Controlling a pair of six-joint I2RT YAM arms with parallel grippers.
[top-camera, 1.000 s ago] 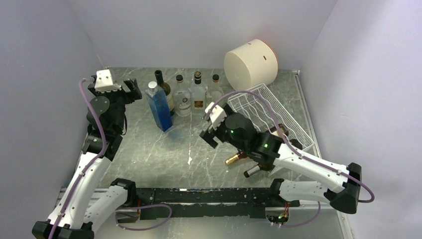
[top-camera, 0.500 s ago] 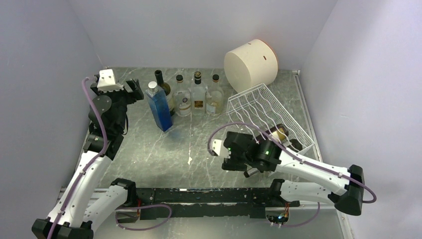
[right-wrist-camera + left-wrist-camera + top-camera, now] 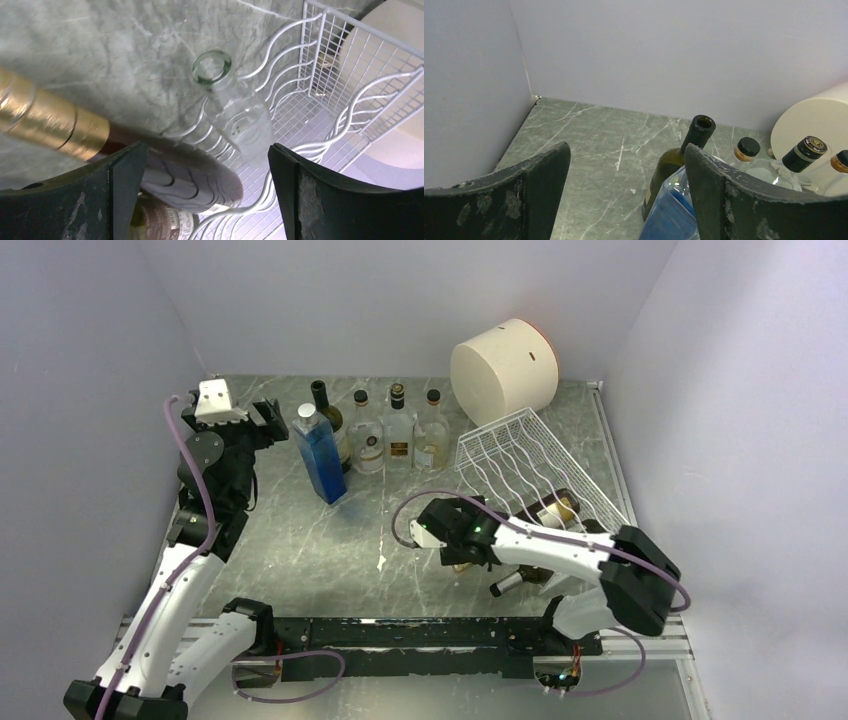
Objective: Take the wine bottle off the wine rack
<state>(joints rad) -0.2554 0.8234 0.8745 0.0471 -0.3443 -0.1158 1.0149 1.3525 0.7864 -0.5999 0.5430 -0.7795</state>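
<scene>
The white wire wine rack stands tilted at the right of the table. Bottles lie in its lower tiers with their necks pointing towards the near edge. One wine bottle has a gold foil neck. In the right wrist view its neck and dark body run past my left finger. A clear empty bottle lies on the rack wires ahead. My right gripper is open and low at the rack's front, its jaws either side of the gold-necked bottle's body. My left gripper is open and empty.
A big cream cylinder stands behind the rack. A blue square bottle, a dark green bottle and three small clear bottles stand in a row at the back centre. A dark-necked bottle sticks out of the rack.
My right arm has swung down and turned, bringing its gripper from above the table left of the rack to low at the rack's front by the bottle necks. The left arm has barely moved.
</scene>
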